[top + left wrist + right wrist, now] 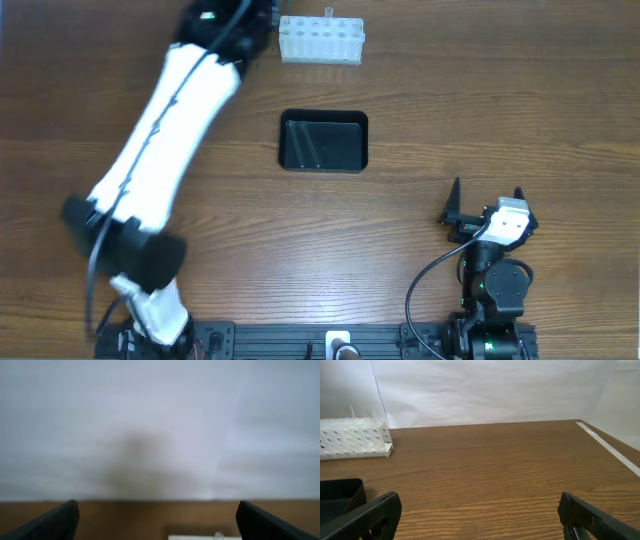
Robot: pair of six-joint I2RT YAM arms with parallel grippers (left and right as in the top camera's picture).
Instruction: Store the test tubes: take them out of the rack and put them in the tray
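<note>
**Test tube** (328, 12): we list one clear tube, upright at the far edge of the rack (320, 40), at the top centre of the overhead frame. In the right wrist view we make out faint tube tops above the rack (their number is not legible).

**Rack:** white and perforated. It lies lengthwise on the wooden counter (520, 100), close to the counter's upper edge.

**Tray** (322, 168): black, rectangular and glossy, at the centre of the overhead frame. It sits directly below the rack and apart from it, with a strip of bare wood between them.

**Left gripper** (157, 505): at the upper left of the overhead frame, just left of the rack. It ends the white left arm (170, 120), which runs diagonally up from the lower left. We note its fingers spread wide and holding nothing. A blurred white edge of the rack shows low between them in its own view.

**Right gripper** (488, 188): at the lower right of the overhead frame, near its own base (well apart from the tray and the rack). Its fingers are likewise spread wide, with bare counter between them.

**Backdrop:** a white wall (495, 390) behind the counter.
</note>
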